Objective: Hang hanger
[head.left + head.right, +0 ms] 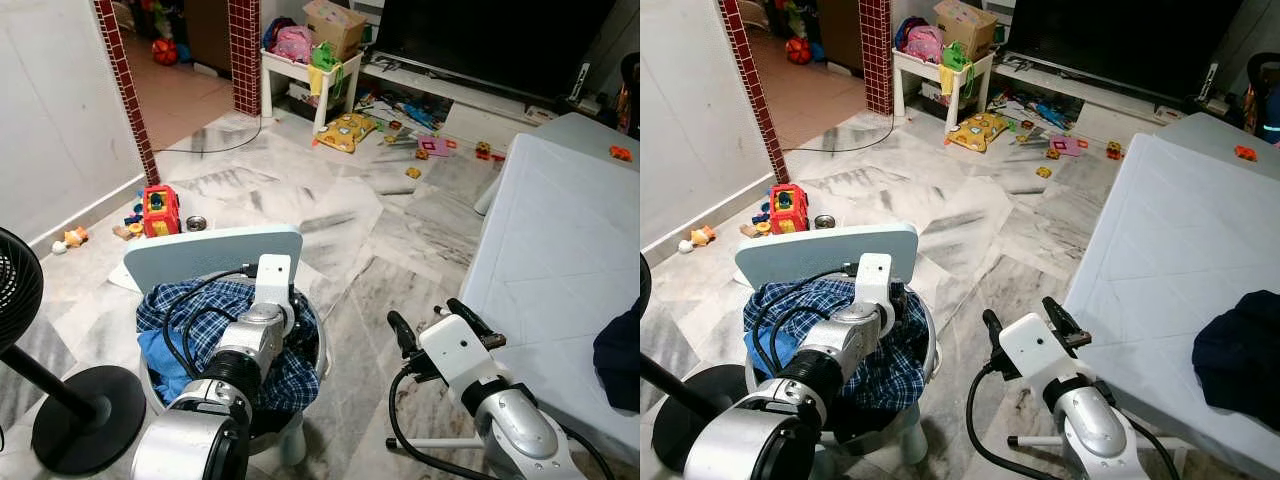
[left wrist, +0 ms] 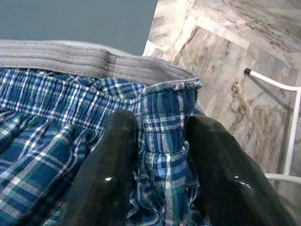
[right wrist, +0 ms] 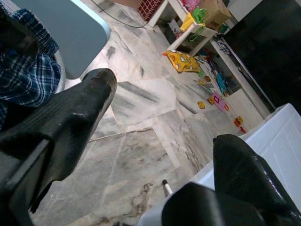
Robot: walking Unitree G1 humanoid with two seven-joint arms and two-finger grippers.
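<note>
- The blue plaid garment [image 2: 155, 132] lies heaped in a round white laundry basket [image 1: 315, 372] on the marble floor [image 1: 340, 215], just in front of the robot; a grey elastic waistband [image 2: 70, 59] runs along its upper edge in the left wrist view.
- No hanger can be made out; a thin white rod frame [image 2: 287, 122] stands on the floor beside the basket, and what it belongs to cannot be told.
- The left gripper [image 2: 160, 155] reaches down into the basket, forearm angled forward over the cloth, its two black fingers [image 2: 110, 165] pressed into the plaid with a fold of fabric pinched between them.
- The right gripper [image 1: 432, 318] is held low over the floor between basket and table, wrist tilted up, its fingers [image 3: 70, 117] spread wide with nothing between them.
- A pale blue board [image 1: 215, 255] leans against the far rim of the basket, right behind the left gripper.
- A white table [image 1: 560, 240] stands at the robot's right, with a dark cloth [image 1: 1240, 355] lying on its near edge.
- A black floor fan [image 1: 25, 330] stands at the robot's left, close to the basket.
- Farther off, toys [image 1: 160, 210] lie scattered over the floor, a yellow cushion [image 1: 347, 130] lies near a small white stand [image 1: 300, 75], and a dark television [image 1: 490, 40] sits beyond.
</note>
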